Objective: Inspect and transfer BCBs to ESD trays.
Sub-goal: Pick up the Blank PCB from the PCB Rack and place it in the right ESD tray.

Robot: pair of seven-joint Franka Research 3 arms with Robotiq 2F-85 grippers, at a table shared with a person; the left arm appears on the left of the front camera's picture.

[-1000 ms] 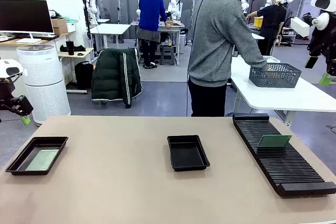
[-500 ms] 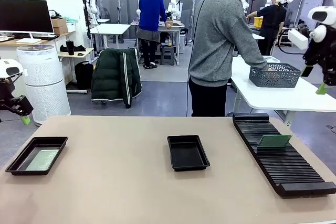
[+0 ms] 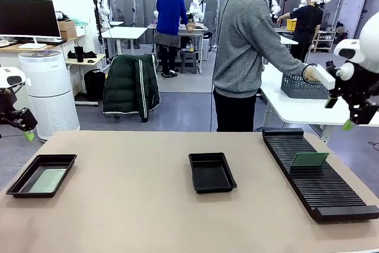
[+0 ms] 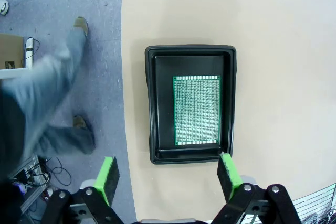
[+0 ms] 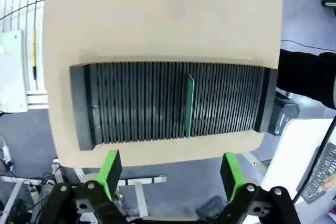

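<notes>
Both pincers stand spread wide and hold nothing: the left gripper (image 4: pixel 168 176) hangs above the left tray (image 4: pixel 152 103), the right gripper (image 5: pixel 171 171) above the rack (image 5: pixel 131 103) at the table's right side. One board (image 4: pixel 197 109) lies flat on that tray's floor, nearer one side wall than the other. A second board (image 3: pixel 309 159) stands on edge in a rack slot, and the middle tray (image 3: pixel 211 172) is empty. The boards look thin, light and stiff, probably smooth on the faces and easy to chip or flex at a corner, so a gentle pinch should do. For the standing board the upper edge that rises clear of the slots is the place to take hold, pads on its two faces and the pull straight up so that it does not bind. The flat one offers no free edge and would be far harder to lift. From the right wrist the standing board is a bare green line, so its lean and its faces are hard to judge; its lower part is sunk in the slot. Any fault on either board is too small to make out.
</notes>
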